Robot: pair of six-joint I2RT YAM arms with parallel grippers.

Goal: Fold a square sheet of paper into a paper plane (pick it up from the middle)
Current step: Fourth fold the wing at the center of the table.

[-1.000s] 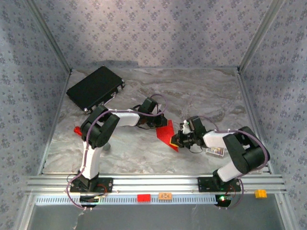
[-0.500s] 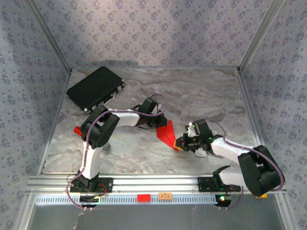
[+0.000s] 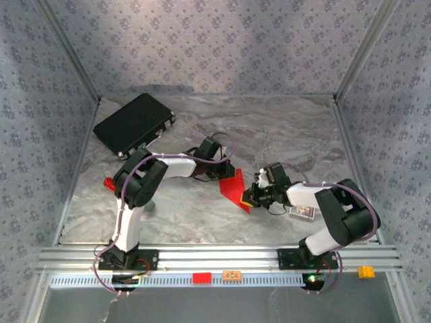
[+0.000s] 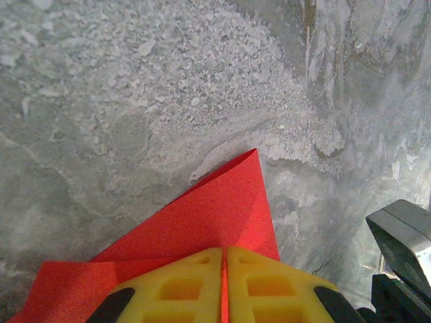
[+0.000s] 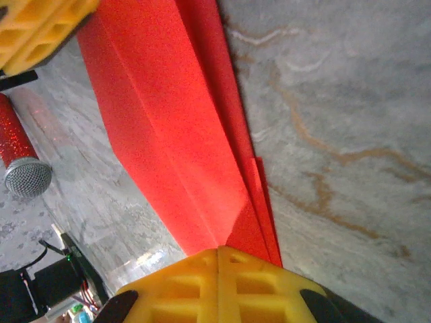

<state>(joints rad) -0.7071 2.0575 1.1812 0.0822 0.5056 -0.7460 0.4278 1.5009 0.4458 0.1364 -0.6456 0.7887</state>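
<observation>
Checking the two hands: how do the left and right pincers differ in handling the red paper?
The left pincer clamps the red paper at its far, wider edge; the right pincer, shut empty, presses on its near, narrow end. The left pincer comes in from the left, the right pincer from the right. Only the left is shut on it.

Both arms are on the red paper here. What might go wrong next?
1. The left gripper pinches the folded red paper and the right gripper presses along it; rubbing too hard might tear it.
2. In the right wrist view the layers sit stepped at the fingers, so one might slip and skew the crease.
</observation>
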